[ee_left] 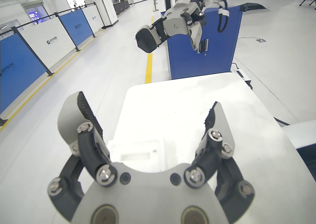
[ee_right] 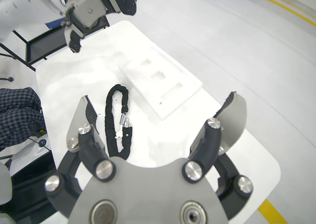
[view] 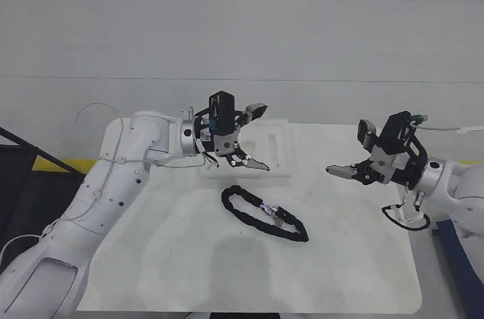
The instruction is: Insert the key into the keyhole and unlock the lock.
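Top view: white worktop (view: 186,255) w/ rounded corners, on a pale glossy floor. A white foam tray (view: 283,147) w/ rectangular recesses lies at the far side. A black fabric-sleeved chain lock (view: 293,233) lies in a closed loop at mid-worktop, just beside the tray on the robot's side, not touching it.

Left wrist view: room w/ a yellow floor line (ee_left: 148,67), blue-and-white barrier panels (ee_left: 19,67) and a blue cabinet (ee_left: 202,62) beyond the worktop's end.

Right wrist view: the chain's metal lock body (ee_right: 124,121) joins the sleeved ends. A small bright piece (ee_right: 119,134) sits next to it against the sleeve; cannot tell if it is the key.

Left hand (view: 256,137) is raised above the tray, fingers spread wide, holding and touching nothing. Right hand (view: 352,149) is raised above the worktop's right part, well apart from the chain, fingers likewise wide apart and empty.
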Robot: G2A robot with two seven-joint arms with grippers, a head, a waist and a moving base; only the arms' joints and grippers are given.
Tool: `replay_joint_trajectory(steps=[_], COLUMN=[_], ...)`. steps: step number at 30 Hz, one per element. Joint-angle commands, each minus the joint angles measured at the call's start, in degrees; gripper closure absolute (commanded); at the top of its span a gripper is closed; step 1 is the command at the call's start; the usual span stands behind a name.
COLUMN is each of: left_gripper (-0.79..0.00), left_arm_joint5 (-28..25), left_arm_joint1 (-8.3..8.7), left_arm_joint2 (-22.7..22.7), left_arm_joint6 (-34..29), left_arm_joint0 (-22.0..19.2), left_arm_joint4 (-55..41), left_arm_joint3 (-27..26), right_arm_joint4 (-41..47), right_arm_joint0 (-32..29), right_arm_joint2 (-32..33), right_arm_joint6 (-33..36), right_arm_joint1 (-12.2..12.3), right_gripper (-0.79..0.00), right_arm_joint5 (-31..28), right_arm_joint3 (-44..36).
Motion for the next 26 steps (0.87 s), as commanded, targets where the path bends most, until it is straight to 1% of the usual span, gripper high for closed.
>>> replay_joint_trajectory(steps=[1, 4, 5, 6, 11, 13, 26], left_gripper=[-0.785, -0.785, -0.785, -0.785, -0.785, -0.785, -0.785], left_arm_joint5=[0.0, 0.0, 0.0, 0.0, 0.0, 0.0, 0.0], left_arm_joint1=[0.69, 1.83, 2.07, 2.56, 4.33, 4.88, 4.98], left_arm_joint2=[3.0, 6.4, 7.2, 8.8, 13.8, 15.1, 15.2], left_arm_joint6=[-2.0, -5.1, -5.6, -6.6, -9.1, -9.4, -9.4], left_arm_joint0=[-2.9, -6.7, -7.4, -8.7, -12.9, -14.2, -14.4], left_arm_joint4=[-3.3, -7.0, -7.9, -9.5, -14.9, -15.9, -16.1], left_arm_joint3=[0.0, 0.7, 0.8, 0.8, 0.9, 1.1, 1.2], right_arm_joint4=[0.7, 1.6, 1.8, 2.0, 2.6, 2.6, 2.6], right_arm_joint0=[2.4, 4.6, 4.9, 5.5, 7.0, 7.0, 7.0], right_arm_joint2=[-1.1, -2.2, -2.3, -2.6, -3.3, -3.3, -3.3], right_arm_joint6=[0.9, 1.8, 2.0, 2.2, 3.3, 3.3, 3.3], right_arm_joint1=[-0.2, -0.4, -0.5, -0.6, -0.7, -0.7, -0.7], right_gripper=[-0.785, -0.785, -0.785, -0.785, -0.785, -0.785, -0.785], right_arm_joint5=[-0.6, -1.1, -1.2, -1.5, -2.8, -2.8, -2.8], right_arm_joint3=[1.1, 2.4, 2.7, 3.2, 4.7, 4.7, 4.7])
